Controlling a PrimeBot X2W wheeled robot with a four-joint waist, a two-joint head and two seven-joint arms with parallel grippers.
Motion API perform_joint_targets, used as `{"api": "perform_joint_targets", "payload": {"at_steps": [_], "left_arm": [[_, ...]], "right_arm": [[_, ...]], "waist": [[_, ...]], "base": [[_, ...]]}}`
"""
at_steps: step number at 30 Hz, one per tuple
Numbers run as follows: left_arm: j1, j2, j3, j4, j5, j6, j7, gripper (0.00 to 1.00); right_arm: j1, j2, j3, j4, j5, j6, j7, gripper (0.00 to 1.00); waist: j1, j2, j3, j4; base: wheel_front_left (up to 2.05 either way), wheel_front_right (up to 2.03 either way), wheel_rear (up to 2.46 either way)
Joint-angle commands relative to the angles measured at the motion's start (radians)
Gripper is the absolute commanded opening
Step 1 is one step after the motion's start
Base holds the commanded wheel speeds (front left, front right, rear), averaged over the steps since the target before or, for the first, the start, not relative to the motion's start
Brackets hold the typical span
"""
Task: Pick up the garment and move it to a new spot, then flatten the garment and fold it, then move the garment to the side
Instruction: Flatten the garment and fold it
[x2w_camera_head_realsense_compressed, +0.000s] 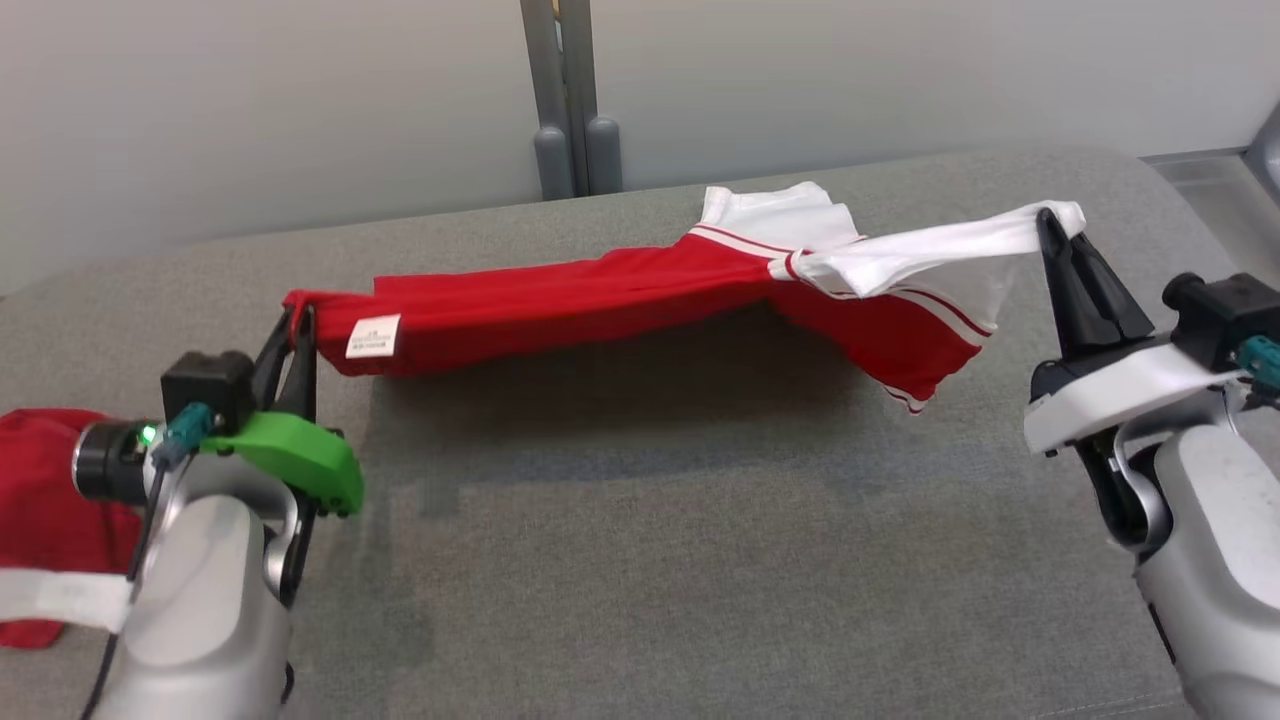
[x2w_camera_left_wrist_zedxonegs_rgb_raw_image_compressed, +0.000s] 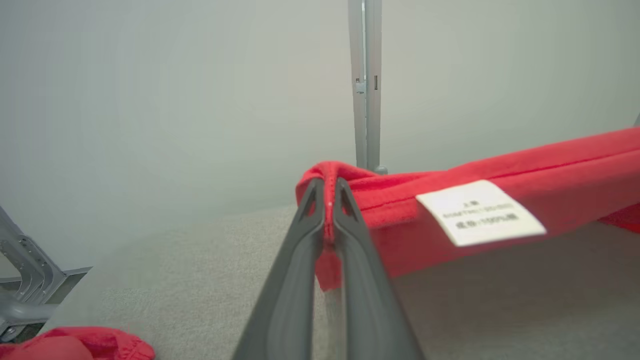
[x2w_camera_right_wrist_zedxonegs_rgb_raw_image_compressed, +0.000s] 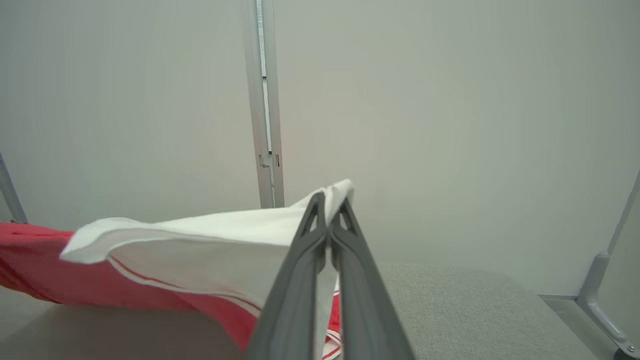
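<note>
Left end effector (x2w_camera_head_realsense_compressed: 297, 322) is clamped on the red hem end of the garment (x2w_camera_head_realsense_compressed: 600, 295). Left wrist view shows the fingers pinched tight with cloth bunched between them. Near left, partly behind that arm, a second red piece (x2w_camera_head_realsense_compressed: 40, 500) lies on the worktop (x2w_camera_head_realsense_compressed: 700, 560), not involved. White care label (x2w_camera_head_realsense_compressed: 373, 337) hangs just right of the left grip.

Garment is strung between both arms and lifted off the worktop, sagging a little mid-span, with its shadow on the grey surface below. Red body runs left to centre; the white section with red stripes is on the right. One flap droops toward the near right, and it's not possible to tell if its tip touches down. The garment is roped up lengthwise, not spread.

Right end effector (x2w_camera_head_realsense_compressed: 1048, 218) is closed on the white edge at the far right, with cloth wrapped over the fingertips.

Handling, as a judgement:
- **Material:** light, limp knit with no stiffness, so it goes wherever gravity and the two grips take it.
- **Surface behaviour:** not fragile, but likely to drag and wrinkle if slid on the fabric-covered worktop.
- **Current grips:** holding opposite ends suits carrying and tensioning.
- **For flattening:** hem corners and shoulders would serve better than bunched edges.
- **Risk:** the right grip looks thin, just an edge, and could slip under more pull. Keep tension modest on set-down.
</note>
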Motion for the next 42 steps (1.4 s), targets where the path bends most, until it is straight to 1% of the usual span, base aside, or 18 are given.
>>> {"api": "perform_joint_targets", "payload": {"at_steps": [1,5,8,12,14,17,20,23,25,27,29,31,33,34,35,36,37,42], "left_arm": [[-0.049,0.017,-0.010,0.020,0.009,-0.002,0.001,0.00],[-0.227,0.044,-0.058,0.100,0.013,-0.005,0.008,0.00],[-0.374,0.059,-0.082,0.143,0.014,-0.006,0.018,0.00],[-0.590,0.081,-0.106,0.184,0.035,-0.006,0.024,0.00],[-0.706,0.094,-0.110,0.189,0.050,0.007,0.017,0.00],[-0.859,0.103,-0.116,0.199,0.072,0.029,0.008,0.00],[-0.986,0.113,-0.116,0.208,0.090,0.063,0.002,0.00],[-1.073,0.114,-0.106,0.179,0.095,0.093,-0.001,0.00],[-1.072,0.111,-0.105,0.149,0.092,0.093,0.001,0.00],[-1.040,0.112,-0.102,0.115,0.086,0.083,0.001,0.00],[-0.989,0.119,-0.100,0.105,0.079,0.076,0.001,0.00],[-0.938,0.113,-0.090,0.098,0.066,0.074,0.001,0.00],[-0.864,0.108,-0.081,0.093,0.054,0.072,0.001,0.00],[-0.864,0.108,-0.081,0.093,0.054,0.072,0.001,0.00],[-0.822,0.105,-0.074,0.085,0.048,0.071,0.001,0.00],[-0.731,0.093,-0.049,0.063,0.027,0.071,0.001,0.00],[-0.675,0.085,-0.042,0.053,0.021,0.067,0.001,0.00],[-0.385,0.033,0.014,-0.011,-0.014,0.055,0.000,0.00]], "right_arm": [[-0.033,-0.014,0.011,0.016,-0.002,-0.001,-0.003,0.00],[-0.168,-0.050,0.050,0.077,0.008,-0.001,-0.003,0.00],[-0.305,-0.077,0.082,0.126,0.003,-0.001,-0.003,0.00],[-0.547,-0.108,0.100,0.195,-0.012,-0.001,-0.003,0.00],[-0.675,-0.115,0.100,0.216,-0.036,-0.001,-0.003,0.00],[-0.858,-0.128,0.098,0.273,-0.091,-0.001,-0.003,0.00],[-1.033,-0.138,0.060,0.326,-0.162,-0.002,-0.003,0.00],[-1.143,-0.141,0.005,0.334,-0.241,-0.002,-0.003,0.00],[-1.177,-0.134,-0.033,0.323,-0.278,-0.002,-0.003,0.00],[-1.173,-0.116,-0.044,0.304,-0.301,-0.002,-0.003,0.00],[-1.131,-0.117,-0.048,0.295,-0.307,-0.002,-0.003,0.00],[-1.086,-0.126,-0.034,0.298,-0.287,-0.002,-0.003,0.00],[-1.016,-0.133,0.006,0.291,-0.251,-0.002,-0.003,0.00],[-1.016,-0.133,0.006,0.291,-0.251,-0.002,-0.003,0.00],[-0.974,-0.132,0.026,0.278,-0.222,-0.002,-0.003,0.00],[-0.873,-0.144,0.073,0.249,-0.169,-0.002,-0.003,0.00],[-0.817,-0.155,0.088,0.226,-0.135,-0.002,-0.003,0.00],[-0.507,-0.210,0.105,0.152,0.010,-0.002,-0.003,0.00]], "waist": [[0.0000,0.0000,0.059,0.011],[0.0000,0.0000,0.187,0.015],[0.0000,0.0000,0.294,0.014],[0.0000,0.0000,0.423,0.020],[0.0000,0.0000,0.475,0.021],[0.0000,0.0000,0.530,0.022],[0.0000,0.0000,0.557,0.026],[0.0000,0.0000,0.570,0.029],[0.0000,0.0000,0.574,0.032],[0.0000,0.0000,0.574,0.031],[0.0000,0.0000,0.568,0.026],[0.0000,0.0000,0.568,0.023],[0.0000,0.0000,0.564,0.018],[0.0000,0.0000,0.564,0.018],[0.0000,0.0000,0.562,0.016],[0.0000,0.0000,0.552,0.011],[0.0000,0.0000,0.541,0.010],[0.0000,0.0000,0.457,0.009]], "base": [[0.00,0.00,0.00],[0.00,0.00,0.00],[0.00,0.00,0.00],[0.00,0.00,0.00],[0.00,0.00,0.00],[0.00,0.00,0.00],[0.00,0.00,0.00],[0.00,0.00,0.00],[0.00,0.00,0.00],[0.00,0.00,0.00],[0.00,0.00,0.00],[0.00,0.00,0.00],[0.00,0.00,0.00],[0.00,0.00,0.00],[0.00,0.00,0.00],[0.00,0.00,0.00],[0.00,0.00,0.00],[0.00,0.00,0.00]]}}
